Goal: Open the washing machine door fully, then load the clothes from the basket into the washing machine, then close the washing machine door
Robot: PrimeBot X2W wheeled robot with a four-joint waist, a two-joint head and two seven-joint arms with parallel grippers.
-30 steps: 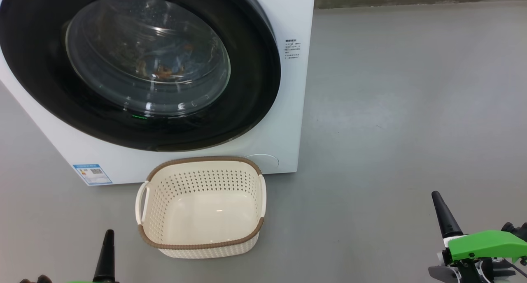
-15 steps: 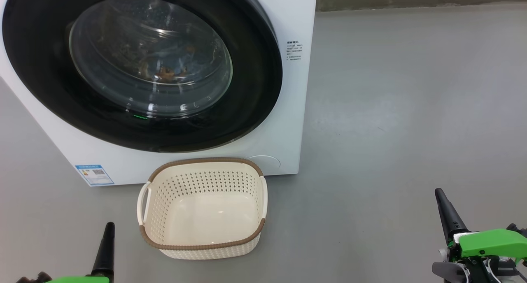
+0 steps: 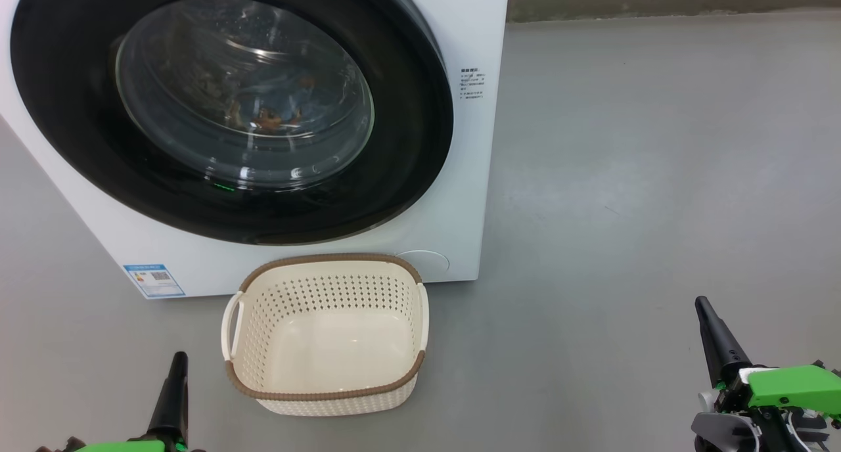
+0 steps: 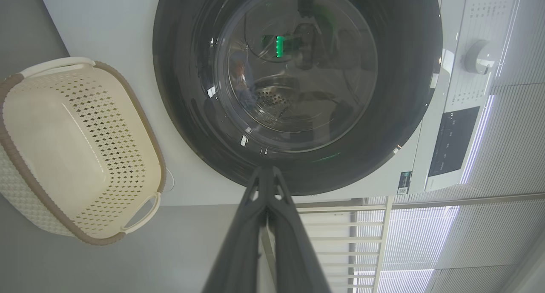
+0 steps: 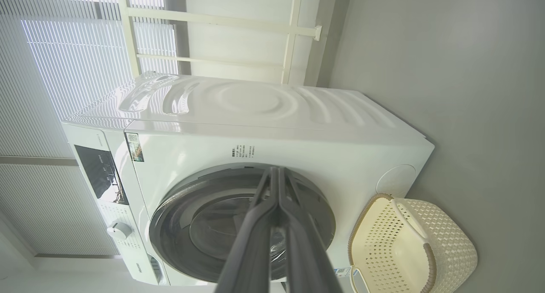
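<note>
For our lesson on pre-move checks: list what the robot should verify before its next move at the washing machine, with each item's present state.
1. Basket emptied: ok, nothing lies in it.
2. Clothes inside the washing machine: ok, seen through the glass.
3. Washing machine door closed: looks ok, flush with the front; latch cannot tell.
4. Left gripper shut, holding nothing: ok.
5. Right gripper shut, holding nothing: ok.
6. Both grippers apart from basket and door: ok.

End effector (image 4: 266,170), tips together, before washing machine door (image 4: 298,71); basket (image 4: 108,127) alongside.
</note>
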